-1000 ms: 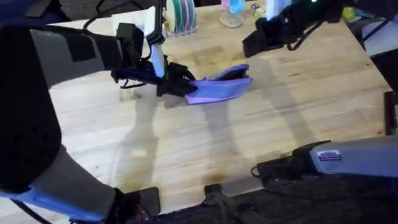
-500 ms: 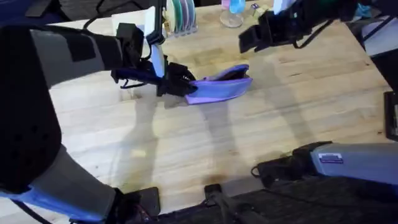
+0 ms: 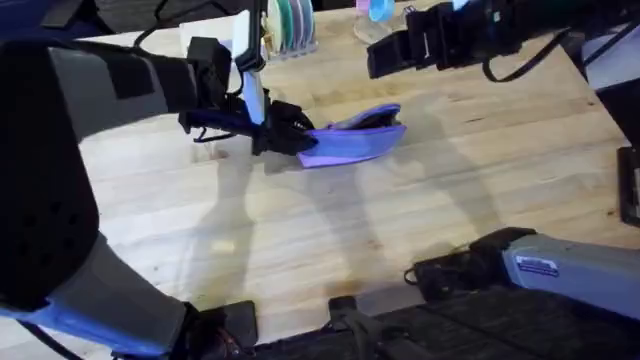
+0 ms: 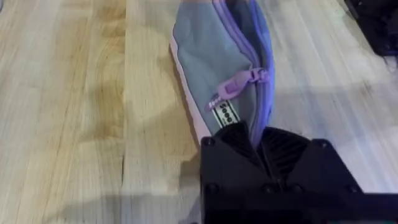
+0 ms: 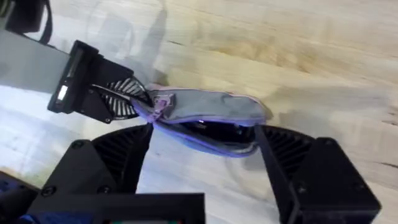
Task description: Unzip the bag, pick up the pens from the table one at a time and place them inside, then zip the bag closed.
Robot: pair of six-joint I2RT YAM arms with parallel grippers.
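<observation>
The lavender pencil pouch (image 3: 352, 142) is seen lying on the butcher-block table (image 3: 420, 230), mid-table toward the far side, long axis running roughly L–R in the overhead view. Its L end is clamped by the left gripper (image 3: 296, 138), black fingers pressed together on the fabric just behind the zipper pull (image 4: 244, 82); in the left wrist view the pull is seen near that clamped end, beside a small white tag (image 4: 227, 113). The zipper line (image 4: 251, 37) looks parted along the top, with a dark slit visible in the right wrist view, though how far it's opened can't be told for sure. The right gripper (image 5: 202, 146) is held above the table, over the pouch, well apart from it, fingers spread wide w/ nothing between them; in the overhead view it is seen at the far edge (image 3: 385, 55). A rack of coloured discs (image 3: 290, 25) stands at the table's far edge
</observation>
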